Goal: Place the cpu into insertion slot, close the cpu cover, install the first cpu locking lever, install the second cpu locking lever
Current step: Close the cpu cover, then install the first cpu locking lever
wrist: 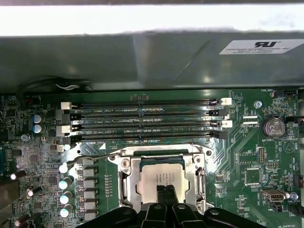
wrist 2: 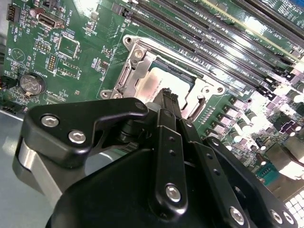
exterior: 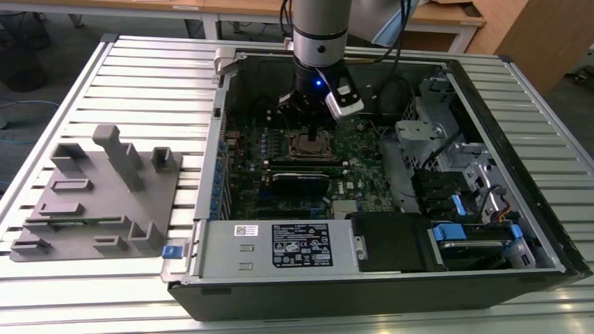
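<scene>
Black gripper [wrist: 166, 188], closed, over cpu [wrist: 161, 176]

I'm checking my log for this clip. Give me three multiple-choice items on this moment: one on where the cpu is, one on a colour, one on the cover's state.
1. Where is the cpu?
A. in the insertion slot
B. in a person's hand
C. on the floor

2. What colour is the motherboard?
A. blue
B. green
C. red

3. How does the cpu cover lie?
A. raised upright
B. taken off the board
C. flat around the cpu

Answers:
1 A: the chip sits in the socket, under the shut gripper.
2 B: the board is green in both wrist views.
3 C: the metal frame lies flat around the chip's top.
</scene>
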### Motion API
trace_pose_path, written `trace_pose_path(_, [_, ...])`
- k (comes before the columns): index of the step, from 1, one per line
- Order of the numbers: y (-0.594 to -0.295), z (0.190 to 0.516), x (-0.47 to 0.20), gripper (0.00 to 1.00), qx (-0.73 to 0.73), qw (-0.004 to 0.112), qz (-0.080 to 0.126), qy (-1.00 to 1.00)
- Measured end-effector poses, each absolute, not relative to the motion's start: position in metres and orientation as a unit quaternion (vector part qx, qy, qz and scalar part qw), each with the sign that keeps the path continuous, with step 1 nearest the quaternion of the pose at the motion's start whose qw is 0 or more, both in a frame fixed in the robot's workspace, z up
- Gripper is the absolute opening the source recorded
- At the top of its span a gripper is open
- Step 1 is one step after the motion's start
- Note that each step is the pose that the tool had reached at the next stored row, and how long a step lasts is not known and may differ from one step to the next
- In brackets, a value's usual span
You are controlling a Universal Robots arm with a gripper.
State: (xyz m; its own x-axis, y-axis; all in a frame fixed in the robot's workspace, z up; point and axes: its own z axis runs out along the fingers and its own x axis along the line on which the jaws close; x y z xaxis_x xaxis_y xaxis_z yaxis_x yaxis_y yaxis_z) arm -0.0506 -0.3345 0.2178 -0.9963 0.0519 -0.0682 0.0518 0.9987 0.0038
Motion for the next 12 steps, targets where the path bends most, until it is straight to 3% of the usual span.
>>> trace_pose_path(12, [-0.3345,0.2185,-0.0506,0.11,0.026,0.028,0.001,0.999])
